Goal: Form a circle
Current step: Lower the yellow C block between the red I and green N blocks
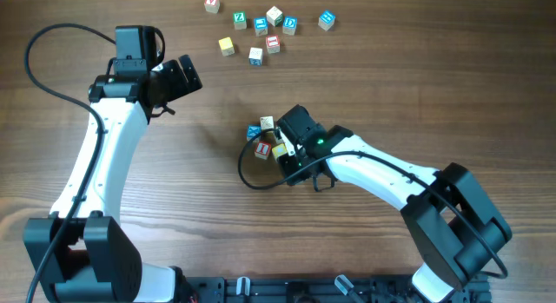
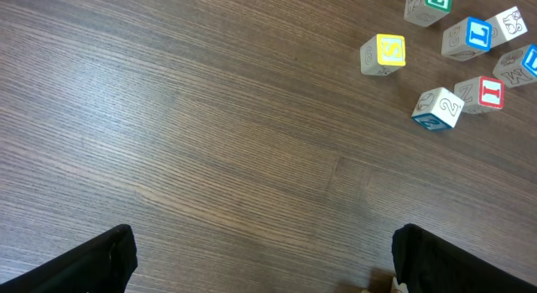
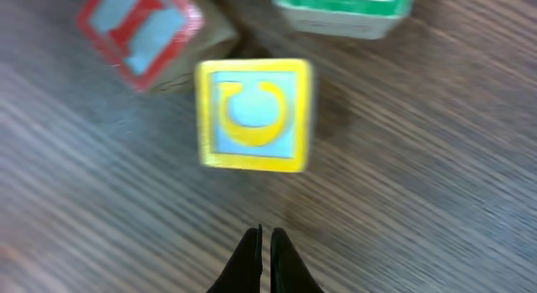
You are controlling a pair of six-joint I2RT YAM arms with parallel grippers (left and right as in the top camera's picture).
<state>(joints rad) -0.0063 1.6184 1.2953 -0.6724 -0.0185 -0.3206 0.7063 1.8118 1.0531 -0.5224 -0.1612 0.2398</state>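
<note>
The circle (image 1: 268,138) is a tight cluster of letter cubes at mid-table: blue (image 1: 254,130), cream (image 1: 267,122), red (image 1: 262,149) and yellow (image 1: 280,151). My right gripper (image 1: 289,149) is right beside it, partly covering it from above. The blurred right wrist view shows the gripper (image 3: 264,236) shut and empty. It is just short of the yellow cube (image 3: 253,115), with the red cube (image 3: 141,34) and a green cube (image 3: 342,7) beyond. My left gripper (image 1: 178,77) hangs open over bare wood at the upper left, its fingers (image 2: 92,264) wide apart.
Several loose letter cubes are scattered along the far edge, from a red one (image 1: 212,3) to a blue one (image 1: 326,20). The left wrist view catches some of them, including a yellow cube (image 2: 383,54). A black cable loops near the cluster (image 1: 246,177).
</note>
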